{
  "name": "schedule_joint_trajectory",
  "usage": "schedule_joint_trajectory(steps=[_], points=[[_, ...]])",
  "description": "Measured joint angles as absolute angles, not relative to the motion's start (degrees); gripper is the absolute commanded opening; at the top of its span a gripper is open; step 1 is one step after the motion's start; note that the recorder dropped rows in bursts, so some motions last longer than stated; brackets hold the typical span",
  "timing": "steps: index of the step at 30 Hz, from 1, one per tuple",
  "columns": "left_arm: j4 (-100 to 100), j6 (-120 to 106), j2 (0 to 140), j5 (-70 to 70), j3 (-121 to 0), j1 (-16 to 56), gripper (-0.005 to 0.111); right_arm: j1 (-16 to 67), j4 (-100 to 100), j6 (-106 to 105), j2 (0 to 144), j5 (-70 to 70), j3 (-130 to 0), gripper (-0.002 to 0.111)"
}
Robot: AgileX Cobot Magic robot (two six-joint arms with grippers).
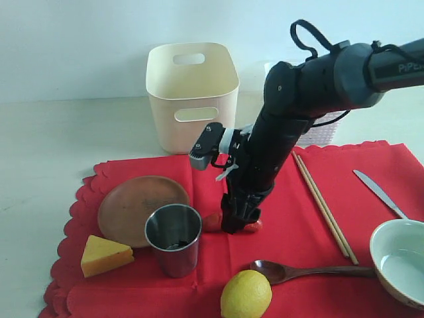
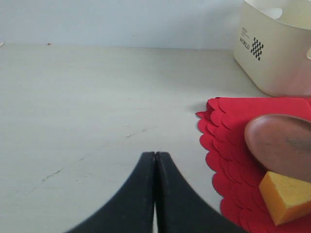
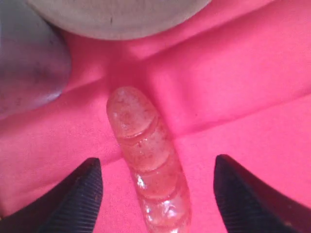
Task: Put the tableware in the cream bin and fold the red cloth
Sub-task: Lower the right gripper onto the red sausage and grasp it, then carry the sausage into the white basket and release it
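The red cloth (image 1: 291,218) lies spread out. On it are the brown plate (image 1: 142,209), steel cup (image 1: 173,238), wooden spoon (image 1: 311,271), chopsticks (image 1: 324,205), knife (image 1: 379,192) and bowl (image 1: 401,260). The cream bin (image 1: 192,96) stands behind the cloth. My right gripper (image 1: 237,222) points down at the cloth's middle. It is open (image 3: 156,165), with a glossy sausage (image 3: 148,160) lying between its fingers, untouched. My left gripper (image 2: 155,154) is shut and empty over bare table beside the cloth's scalloped edge (image 2: 214,141); the exterior view does not show it.
Cheese (image 1: 105,255) and a lemon (image 1: 246,296) sit at the cloth's front. A pale rounded thing (image 3: 116,17) lies just past the sausage's end, with the cup (image 3: 29,68) beside it. A white lattice basket (image 1: 318,136) stands behind my right arm.
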State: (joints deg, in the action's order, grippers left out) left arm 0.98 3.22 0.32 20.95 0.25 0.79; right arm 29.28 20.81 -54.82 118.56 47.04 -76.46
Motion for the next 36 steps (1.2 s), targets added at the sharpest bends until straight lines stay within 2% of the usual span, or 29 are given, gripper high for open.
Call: schedule_joint_trajectory(steps=[1, 3, 4, 5, 6, 7, 14, 19, 25, 34, 36], points=[[0.98, 3.22, 0.32, 20.95, 0.25, 0.79, 0.0, 29.28, 20.81, -55.06, 119.33, 47.04, -76.46, 0.062], [0.98, 3.22, 0.32, 20.95, 0.25, 0.79, 0.0, 29.28, 20.81, -55.84, 121.09, 46.37, -76.46, 0.048], [0.98, 3.22, 0.32, 20.95, 0.25, 0.79, 0.0, 29.28, 20.81, -55.84, 121.09, 45.93, -76.46, 0.032], [0.98, 3.22, 0.32, 20.95, 0.25, 0.79, 0.0, 29.28, 20.69, -55.95, 121.17, 45.17, -76.46, 0.022], [0.98, 3.22, 0.32, 20.95, 0.25, 0.79, 0.0, 29.28, 20.58, -55.95, 121.17, 45.04, -76.46, 0.006], [0.98, 3.22, 0.32, 20.95, 0.25, 0.79, 0.0, 29.28, 20.58, -55.95, 120.95, 44.7, -76.46, 0.0], [0.98, 3.22, 0.32, 20.95, 0.25, 0.79, 0.0, 29.28, 19.05, -54.27, 114.76, 45.71, -76.46, 0.0], [0.98, 3.22, 0.32, 20.95, 0.25, 0.79, 0.0, 29.14, 7.7, -43.42, 105.89, 44.67, -76.46, 0.0], [0.98, 3.22, 0.32, 20.95, 0.25, 0.79, 0.0, 24.79, 4.77, -36.68, 101.48, 38.64, -77.12, 0.0], [0.98, 3.22, 0.32, 20.95, 0.25, 0.79, 0.0, 15.31, 5.88, -26.7, 107.09, 37.84, -89.18, 0.0], [0.98, 3.22, 0.32, 20.95, 0.25, 0.79, 0.0, 11.98, 7.69, -21.99, 114.15, 38.04, -97.82, 0.0]])
